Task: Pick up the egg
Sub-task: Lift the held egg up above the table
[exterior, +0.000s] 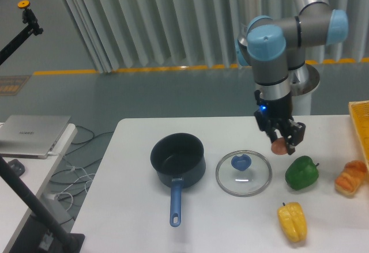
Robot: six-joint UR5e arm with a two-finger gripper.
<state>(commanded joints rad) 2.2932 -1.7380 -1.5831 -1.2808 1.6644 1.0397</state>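
Note:
The egg [280, 146] is a small brown-pinkish oval, held clear of the white table [132, 207]. My gripper [282, 143] is shut on it, hanging from the arm above the space between the glass lid [244, 173] and the green pepper [301, 172]. The fingers cover the egg's upper part.
A dark blue pot [177, 161] with a blue handle stands left of the lid. A yellow pepper [292, 221] lies near the front, an orange-brown bread-like lump [351, 178] at the right edge, and a yellow crate corner [360, 123] behind it.

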